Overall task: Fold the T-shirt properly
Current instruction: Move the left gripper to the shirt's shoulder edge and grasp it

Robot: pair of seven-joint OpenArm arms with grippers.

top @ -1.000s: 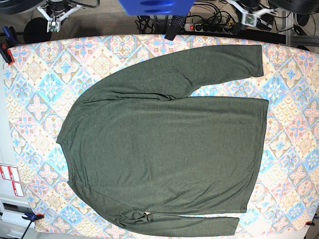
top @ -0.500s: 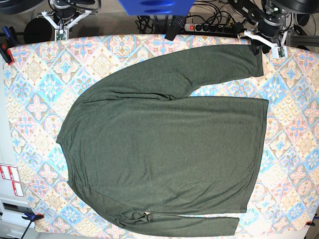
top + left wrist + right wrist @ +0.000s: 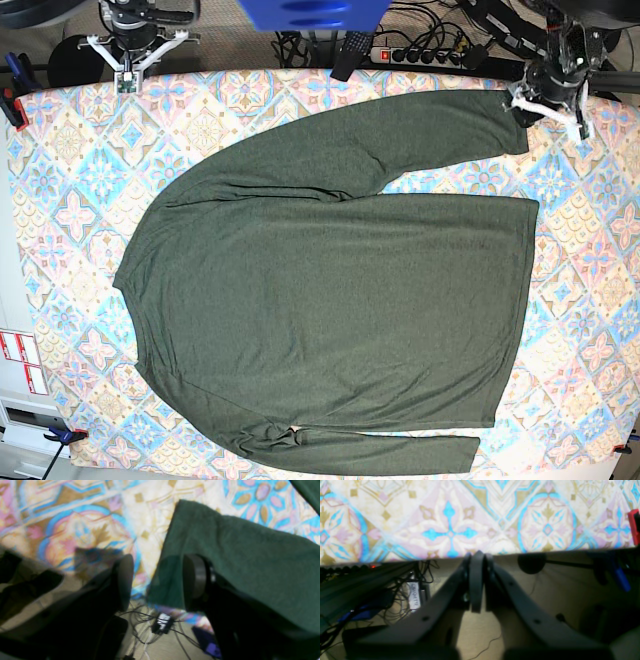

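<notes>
Your dark olive-green knit long-sleeved T-shirt (image 3: 330,300) lies flat on the patterned pastel tablecloth (image 3: 600,300). Your left gripper (image 3: 157,580) stands with jaws apart over the upper sleeve's cuff; your right gripper (image 3: 476,580) is closed on nothing at the table edge.

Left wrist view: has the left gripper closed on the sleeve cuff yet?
No, the left gripper stands open, one finger over the T-shirt cuff, the other over the patterned table cover.
</notes>
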